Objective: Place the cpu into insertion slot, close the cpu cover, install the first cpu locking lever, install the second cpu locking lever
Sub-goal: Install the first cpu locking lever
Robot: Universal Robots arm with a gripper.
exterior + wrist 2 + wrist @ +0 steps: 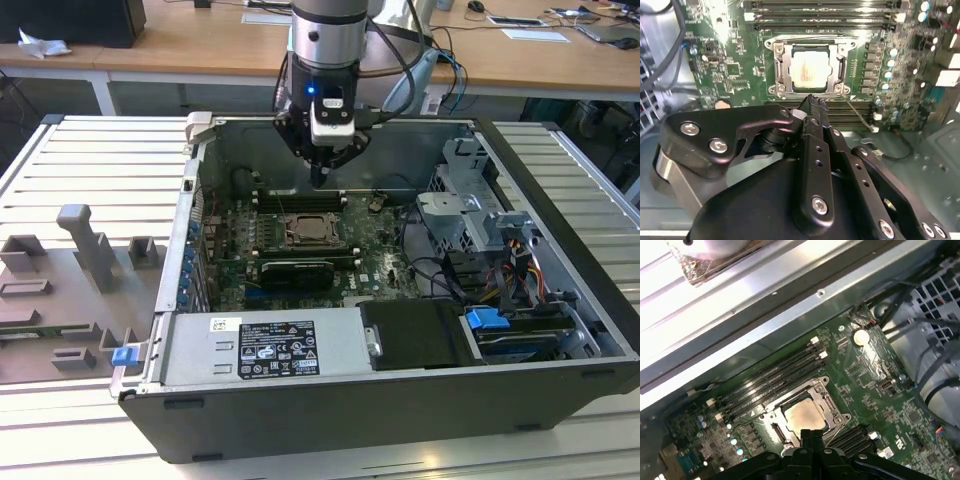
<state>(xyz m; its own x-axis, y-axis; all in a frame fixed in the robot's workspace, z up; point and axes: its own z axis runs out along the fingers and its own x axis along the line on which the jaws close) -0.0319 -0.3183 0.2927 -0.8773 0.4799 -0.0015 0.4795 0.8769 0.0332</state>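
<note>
The insertion slot (812,47) sits in the green circuit board inside the open computer case (300,420). The case lies on its side on a ribbed metal surface (60,420). The cpu (809,70) is seated in the insertion slot, its pale silvery-beige top facing up. The cpu cover (781,70) lies flat around it, so the chip shows through the cut-out centre. Whether the locking levers beside the insertion slot are latched cannot be told. The claw (810,100) hangs over the board near one edge of the insertion slot, apart from the cpu. Its fingers are clenched tip to tip with nothing between them. In the first wrist view the claw (807,432) shows just beside the cpu (805,415). In the exterior view the claw (320,178) hangs beyond the insertion slot, over the far row of long narrow memory slots (300,198). On the near side of the insertion slot in that view lies a long black card (295,272), and nearer still a labelled power supply (265,345). Well apart from the insertion slot, towards the exterior view's left, grey fixture blocks (85,240) stand on the surface outside the case.
</note>
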